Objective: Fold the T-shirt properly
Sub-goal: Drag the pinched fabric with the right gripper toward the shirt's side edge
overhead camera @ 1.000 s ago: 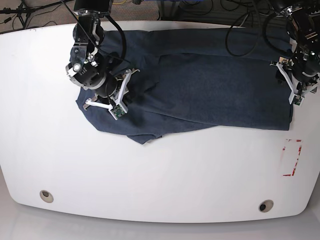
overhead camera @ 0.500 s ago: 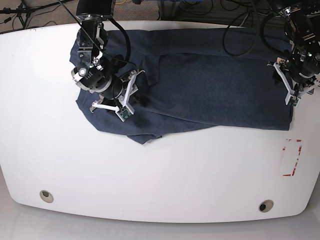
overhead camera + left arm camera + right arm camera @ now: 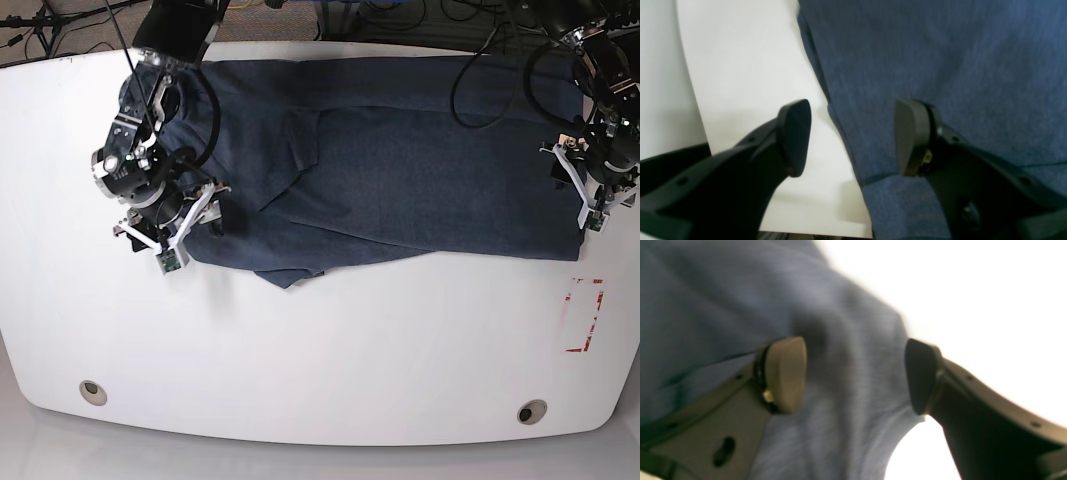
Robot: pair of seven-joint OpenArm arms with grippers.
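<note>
The dark navy T-shirt (image 3: 420, 170) lies partly folded across the far half of the white table (image 3: 320, 340), with a fold line running through its middle. My right gripper (image 3: 172, 232) hangs open over the shirt's left edge. In the right wrist view, blurred blue cloth (image 3: 723, 290) lies under the open right gripper (image 3: 855, 373), not pinched. My left gripper (image 3: 590, 192) stands open at the shirt's right edge. In the left wrist view the left gripper (image 3: 853, 133) straddles the hem of the shirt (image 3: 940, 50), one finger over bare table.
Red tape marks (image 3: 583, 315) sit near the table's right edge. Two round holes (image 3: 92, 391) (image 3: 532, 411) lie near the front edge. Cables hang behind both arms at the back of the table.
My right gripper has opened, let go of the cloth and moved left to the shirt's left edge. The folded flap now lies flat. The left gripper has barely moved.
</note>
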